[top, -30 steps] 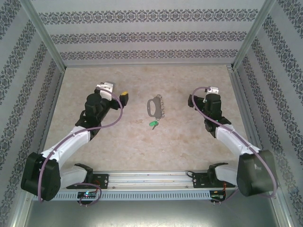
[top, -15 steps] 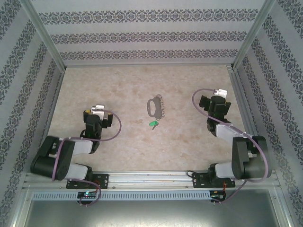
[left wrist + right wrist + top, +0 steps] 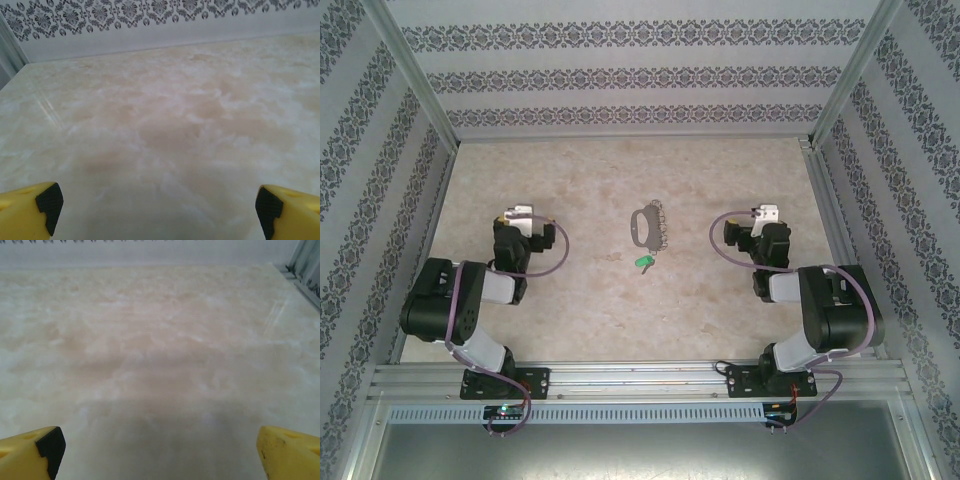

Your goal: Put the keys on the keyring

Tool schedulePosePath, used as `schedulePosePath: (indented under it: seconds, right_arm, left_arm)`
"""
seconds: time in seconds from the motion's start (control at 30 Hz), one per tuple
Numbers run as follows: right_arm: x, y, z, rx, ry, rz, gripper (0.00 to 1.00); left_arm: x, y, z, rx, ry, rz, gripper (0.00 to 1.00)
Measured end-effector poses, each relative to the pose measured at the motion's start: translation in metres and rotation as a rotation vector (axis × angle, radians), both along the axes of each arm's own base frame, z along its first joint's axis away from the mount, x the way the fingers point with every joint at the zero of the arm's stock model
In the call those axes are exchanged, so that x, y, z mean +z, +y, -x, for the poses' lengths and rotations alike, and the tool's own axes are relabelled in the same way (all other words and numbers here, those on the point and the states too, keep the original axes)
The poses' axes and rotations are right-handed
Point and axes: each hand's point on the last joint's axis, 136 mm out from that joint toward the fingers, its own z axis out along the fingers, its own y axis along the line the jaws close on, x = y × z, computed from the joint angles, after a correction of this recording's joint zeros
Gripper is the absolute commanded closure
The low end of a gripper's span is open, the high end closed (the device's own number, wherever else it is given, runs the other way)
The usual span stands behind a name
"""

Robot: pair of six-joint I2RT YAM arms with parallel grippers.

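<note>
The keyring point(image 3: 647, 226), a thin grey oval loop with a jagged fringe on its right side, lies flat at the middle of the marble-patterned table point(image 3: 620, 170). Just below it lies one of the keys point(image 3: 643, 263), tiny with a green head. My left arm point(image 3: 510, 245) is folded back at the left, well clear of both. My right arm point(image 3: 765, 245) is folded back at the right. The left gripper point(image 3: 157, 212) is open, its yellow fingers point(image 3: 25, 210) wide apart over bare table. The right gripper point(image 3: 157, 452) is likewise open with nothing between its fingers point(image 3: 287, 450).
Patterned walls point(image 3: 620, 75) and metal corner posts point(image 3: 845, 75) enclose the table on three sides. An aluminium rail point(image 3: 640, 378) carrying the arm bases runs along the near edge. A wall base point(image 3: 150, 42) lies ahead of the left wrist camera.
Both arms have pulled back and folded toward their bases, the left gripper leaving the area beside the keyring. The keyring and the key have not moved.
</note>
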Motion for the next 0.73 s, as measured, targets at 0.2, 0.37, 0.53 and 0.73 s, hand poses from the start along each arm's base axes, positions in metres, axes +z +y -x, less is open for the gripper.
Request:
schedulePosePath:
  seconds: [0.2, 0.37, 0.53, 0.73]
  right_arm:
    - [0.004, 0.003, -0.003, 0.004, -0.013, 0.009, 0.02]
    - [0.004, 0.006, -0.003, 0.012, -0.013, 0.025, 0.02]
    - [0.004, 0.005, -0.003, 0.010, -0.013, 0.024, 0.02]
    - [0.004, 0.001, -0.003, 0.006, -0.012, 0.018, 0.02]
  left_arm:
    - [-0.012, 0.004, 0.001, -0.007, 0.058, 0.049, 0.00]
    - [-0.016, 0.002, 0.003, -0.018, 0.078, 0.057, 0.00]
    - [-0.018, 0.001, 0.003, -0.022, 0.085, 0.059, 0.00]
    - [-0.018, 0.001, 0.003, -0.026, 0.087, 0.061, 0.00]
